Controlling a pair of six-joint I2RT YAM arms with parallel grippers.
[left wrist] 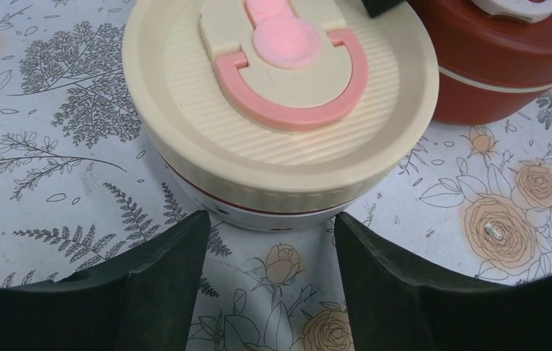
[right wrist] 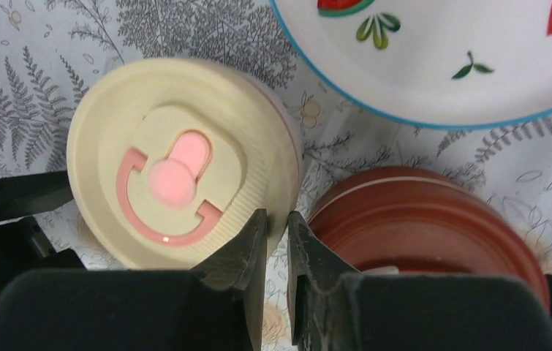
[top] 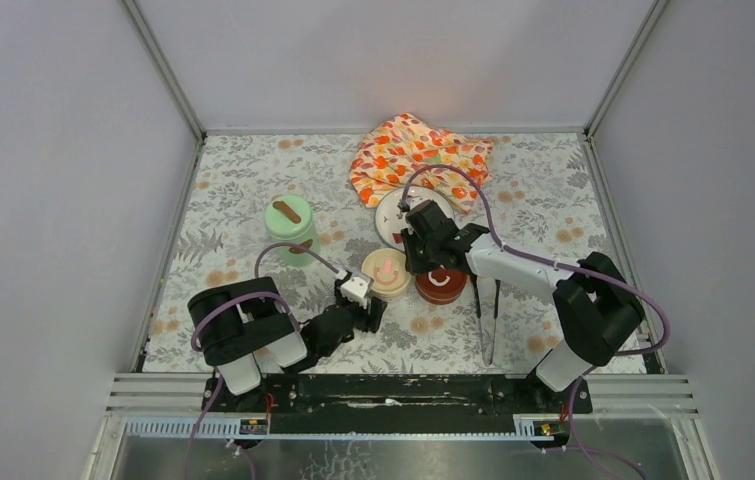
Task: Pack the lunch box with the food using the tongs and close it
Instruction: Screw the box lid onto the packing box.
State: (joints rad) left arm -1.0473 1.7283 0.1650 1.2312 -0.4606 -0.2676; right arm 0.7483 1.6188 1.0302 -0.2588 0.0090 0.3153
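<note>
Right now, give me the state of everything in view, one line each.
mint-green pot: upright, lid on.
cream-lidded pot: closed.
dark red-lidded pot: closed.
tongs: lying flat, unheld.
watermelon-print plate: bare where visible.
orange flower-patterned cloth: crumpled.
left gripper: jaws open, empty.
right gripper: jaws nearly shut on the cream lid's rim.

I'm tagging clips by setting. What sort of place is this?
Probably a lab test booth: plain grey wall panels in metal framing enclose a floral-covered table, with the left arm and right arm bolted to a black rail.
</note>
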